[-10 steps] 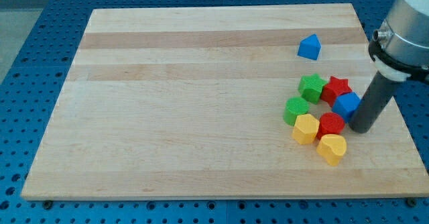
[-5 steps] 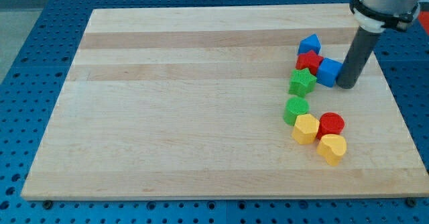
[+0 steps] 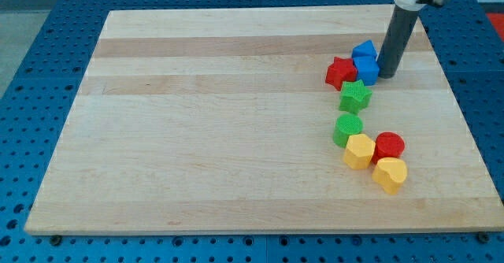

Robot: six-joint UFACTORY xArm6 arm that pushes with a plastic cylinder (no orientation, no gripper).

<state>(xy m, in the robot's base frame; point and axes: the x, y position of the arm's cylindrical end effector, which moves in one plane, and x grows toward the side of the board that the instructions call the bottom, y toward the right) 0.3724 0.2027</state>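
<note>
My tip (image 3: 387, 75) rests on the board near the view's upper right, touching the right side of a blue block (image 3: 366, 69). Just behind that block sits a blue triangular block (image 3: 363, 50). A red star block (image 3: 341, 72) lies to the left of the blue block, touching it. A green star block (image 3: 355, 95) sits just below them. Lower down, a green block (image 3: 347, 127), a yellow block (image 3: 360, 150), a red block (image 3: 388, 146) and a yellow heart block (image 3: 390, 173) are bunched together.
The wooden board (image 3: 220, 121) lies on a blue perforated table (image 3: 31, 98). The board's right edge is close to the rod.
The tip has moved toward the view's top and left, pushing the blue block and red star up beside the blue triangular block. The green star moved up too. The lower cluster stayed put.
</note>
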